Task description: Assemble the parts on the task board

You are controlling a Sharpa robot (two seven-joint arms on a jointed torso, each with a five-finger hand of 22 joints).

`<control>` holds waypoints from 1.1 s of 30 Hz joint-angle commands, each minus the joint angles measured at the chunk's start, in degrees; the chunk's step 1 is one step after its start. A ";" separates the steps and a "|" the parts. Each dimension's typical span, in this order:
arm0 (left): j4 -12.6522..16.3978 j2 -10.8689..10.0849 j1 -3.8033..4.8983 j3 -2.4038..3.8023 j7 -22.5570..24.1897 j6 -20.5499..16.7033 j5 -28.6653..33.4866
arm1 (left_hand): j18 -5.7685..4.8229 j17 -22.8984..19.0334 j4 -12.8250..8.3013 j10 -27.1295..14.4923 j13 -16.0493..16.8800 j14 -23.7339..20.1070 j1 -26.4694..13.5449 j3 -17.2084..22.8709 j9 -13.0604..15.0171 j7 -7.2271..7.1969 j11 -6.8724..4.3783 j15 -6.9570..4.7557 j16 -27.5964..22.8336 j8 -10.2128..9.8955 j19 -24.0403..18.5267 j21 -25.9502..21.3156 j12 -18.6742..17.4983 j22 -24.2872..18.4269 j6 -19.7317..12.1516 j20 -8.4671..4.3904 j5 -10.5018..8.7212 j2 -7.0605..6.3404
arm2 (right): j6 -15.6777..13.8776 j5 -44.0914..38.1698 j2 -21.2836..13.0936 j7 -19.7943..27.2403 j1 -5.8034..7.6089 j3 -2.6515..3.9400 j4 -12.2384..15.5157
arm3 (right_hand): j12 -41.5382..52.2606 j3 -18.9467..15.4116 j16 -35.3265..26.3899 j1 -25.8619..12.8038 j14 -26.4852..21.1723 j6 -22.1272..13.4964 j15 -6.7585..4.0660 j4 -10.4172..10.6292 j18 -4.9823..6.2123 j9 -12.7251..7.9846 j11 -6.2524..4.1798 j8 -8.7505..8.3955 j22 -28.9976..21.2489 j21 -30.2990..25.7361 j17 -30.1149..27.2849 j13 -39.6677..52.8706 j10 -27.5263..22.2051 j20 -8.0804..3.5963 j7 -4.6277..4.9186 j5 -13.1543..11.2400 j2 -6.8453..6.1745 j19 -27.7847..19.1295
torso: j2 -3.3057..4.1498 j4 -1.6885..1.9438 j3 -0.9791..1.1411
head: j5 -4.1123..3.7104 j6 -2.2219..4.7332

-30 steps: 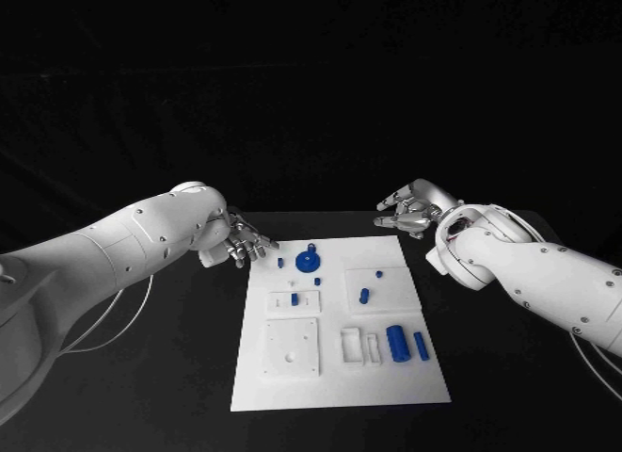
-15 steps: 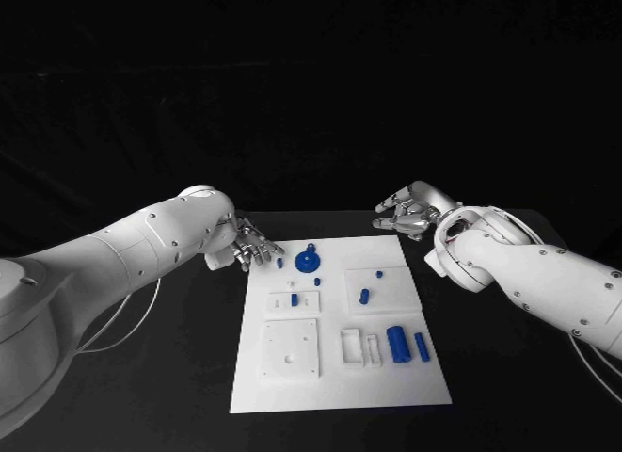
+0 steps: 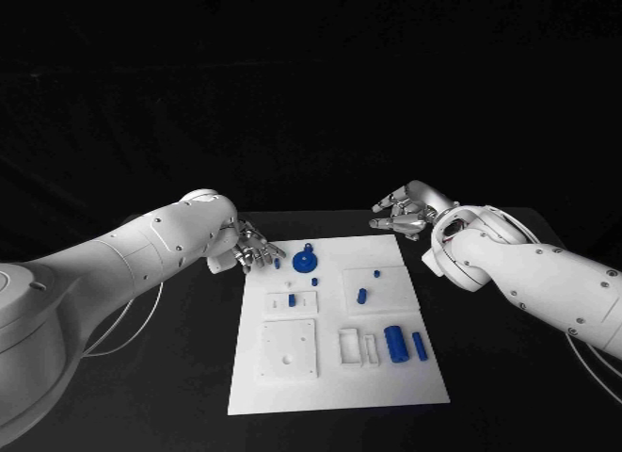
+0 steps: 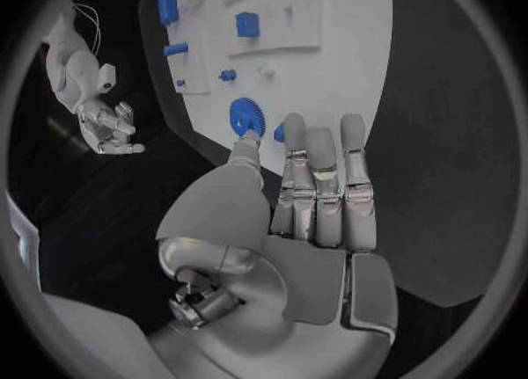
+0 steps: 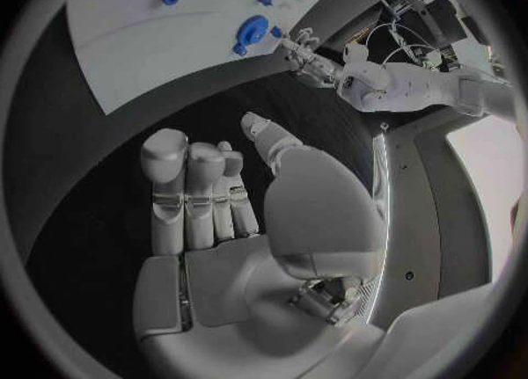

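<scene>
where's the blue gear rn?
In the head view the gear lies on the board's far end, toward its left side, just beside the left hand's fingertips.

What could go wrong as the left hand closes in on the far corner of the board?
The left hand hovers open at the task board edge, fingertips close to the blue gear; a sweep could knock it or the small blue peg beside it. A push on the edge might also slide the board.
</scene>
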 commanded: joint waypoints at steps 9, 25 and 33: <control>-0.30 0.46 -0.17 -0.09 0.89 -0.72 -2.13 | -0.43 -0.38 -0.08 -0.58 0.02 -0.47 0.53 0.02 -0.17 -0.04 -0.05 0.04 0.67 -0.17 -0.23 -0.36 0.60 1.10 -0.73 0.15 0.22 0.06 | -0.03 -0.30 -0.04 0.08 0.06 0.06 0.19 | -0.20 -0.05 -0.20 -0.50 0.12 0.19 -0.34 0.30 1.10 0.04 -0.07 -0.23 5.20 -0.05 0.08 -0.08 -0.40 -0.24 0.30 0.09 -0.01 3.18 | -0.01 0.01 -0.03 | -0.39 -0.13; -1.47 1.21 -0.46 -0.13 0.91 -0.51 -2.28 | -0.43 -0.73 -0.93 -0.74 -0.12 -0.63 1.47 0.59 -0.91 0.04 -0.03 0.07 0.85 -0.73 -0.35 -0.33 0.71 1.10 -0.92 0.18 0.47 1.13 | -0.03 -0.39 -0.02 -0.02 0.13 0.09 0.34 | -0.20 -0.05 -0.20 -0.50 0.12 0.19 -0.34 0.30 1.10 0.04 -0.07 -0.23 5.20 -0.05 0.08 -0.08 -0.40 -0.24 0.30 0.09 -0.01 3.18 | -0.03 0.11 0.04 | -0.74 -0.34; -1.94 1.57 -0.48 -0.14 0.84 -0.44 -2.28 | -0.43 -0.88 -1.35 -0.81 -0.21 -0.68 1.91 0.83 -1.27 0.04 -0.03 0.07 0.90 -0.98 -0.39 -0.32 0.69 1.10 -0.77 0.19 0.29 1.76 | -0.07 -0.45 -0.02 -0.05 0.21 0.10 0.48 | -0.20 -0.05 -0.20 -0.50 0.12 0.19 -0.34 0.30 1.10 0.04 -0.07 -0.23 5.20 -0.05 0.08 -0.08 -0.40 -0.24 0.30 0.09 -0.01 3.18 | 0.05 0.09 0.09 | -0.83 -0.47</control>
